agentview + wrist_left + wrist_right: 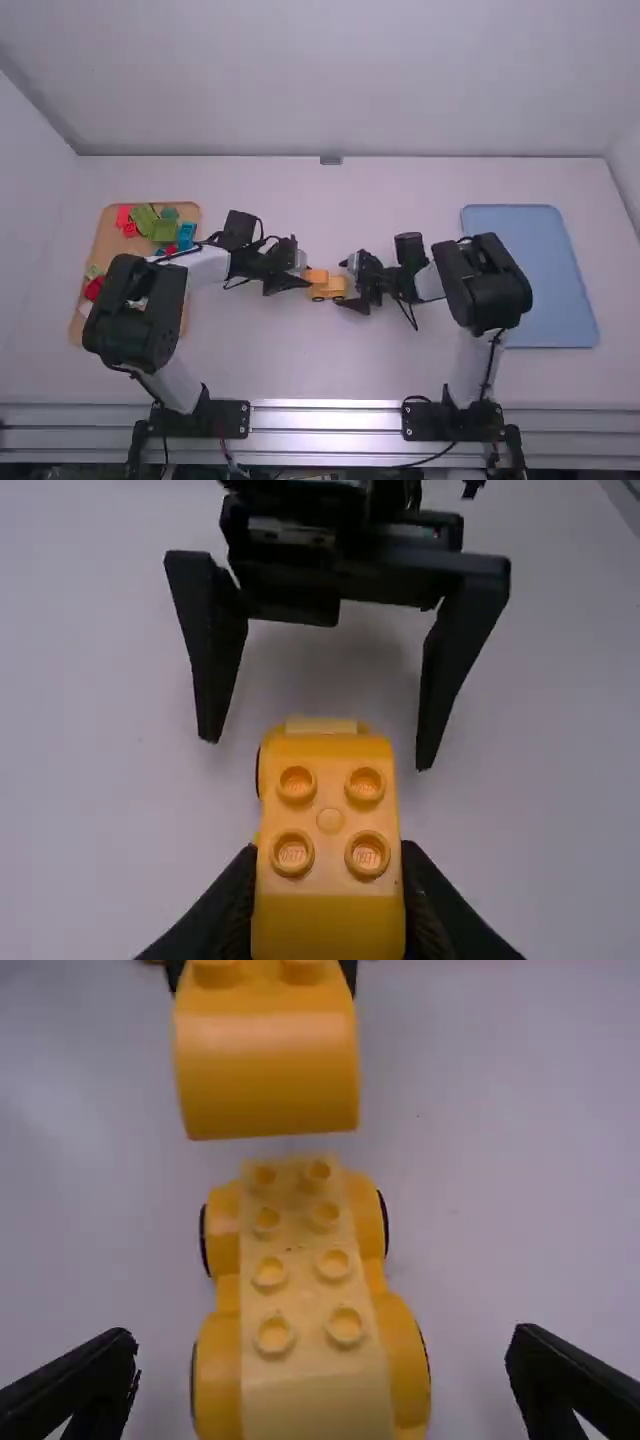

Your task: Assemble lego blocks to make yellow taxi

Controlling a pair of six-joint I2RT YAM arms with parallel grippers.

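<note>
From above, near the middle of the white table (330,365), the left gripper (304,280) is pinching a yellow studded block (329,820) near the nine o'clock end of a yellow wheeled base (310,1290). Toward three o'clock, the right gripper (347,285) is holding its fingers spread, with room beside both base edges. Tabletop is stretching to the twelve o'clock edge; a tan tray (109,243) is lying at nine, a blue tray (555,275) at three.

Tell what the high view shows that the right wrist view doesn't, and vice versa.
High view: the tan tray of coloured blocks at left and the blue tray at right.
Right wrist view: two rows of studs on the wheeled base.
Both: that base, the yellow block held by the left claw, and the open right claw.
</note>
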